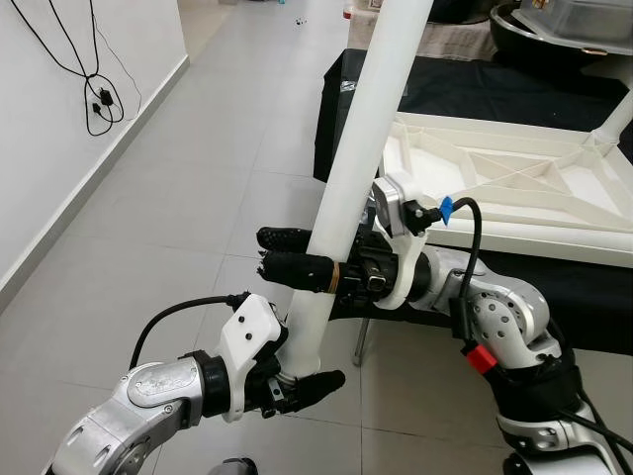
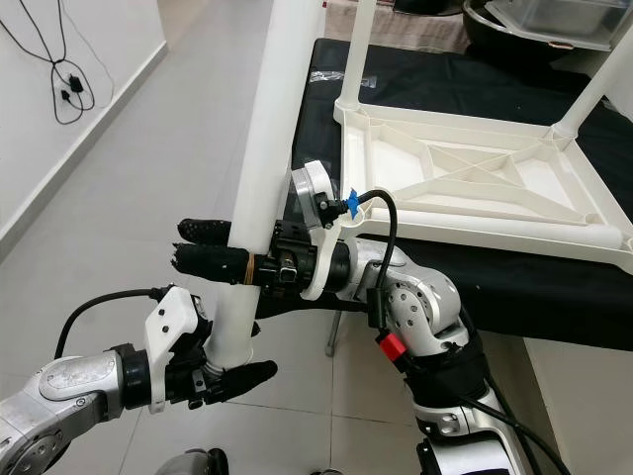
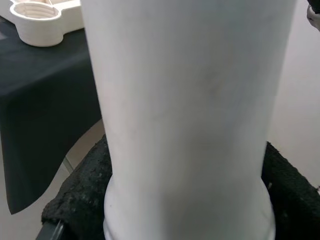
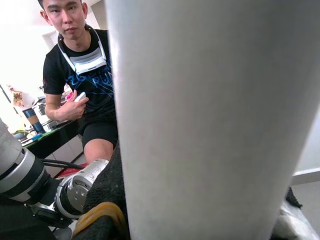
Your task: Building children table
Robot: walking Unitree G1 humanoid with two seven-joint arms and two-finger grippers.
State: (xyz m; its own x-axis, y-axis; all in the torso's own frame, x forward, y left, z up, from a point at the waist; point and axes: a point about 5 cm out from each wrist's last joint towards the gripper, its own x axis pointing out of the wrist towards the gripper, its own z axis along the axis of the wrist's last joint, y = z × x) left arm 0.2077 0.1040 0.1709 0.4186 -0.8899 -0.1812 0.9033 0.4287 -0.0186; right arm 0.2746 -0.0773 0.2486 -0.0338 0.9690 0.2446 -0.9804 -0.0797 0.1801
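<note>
- No legible text, label, brand, number or sign in any view.
- Person's black T-shirt [image 4: 95, 80], right wrist view: blue print on the chest, too blurred to read.

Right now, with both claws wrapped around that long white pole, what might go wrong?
The table leg is long and tilted, held only near its lower end by the left gripper and right gripper, so it could slip or swing. Its top could knock the upturned tabletop on the black-covered table.
</note>
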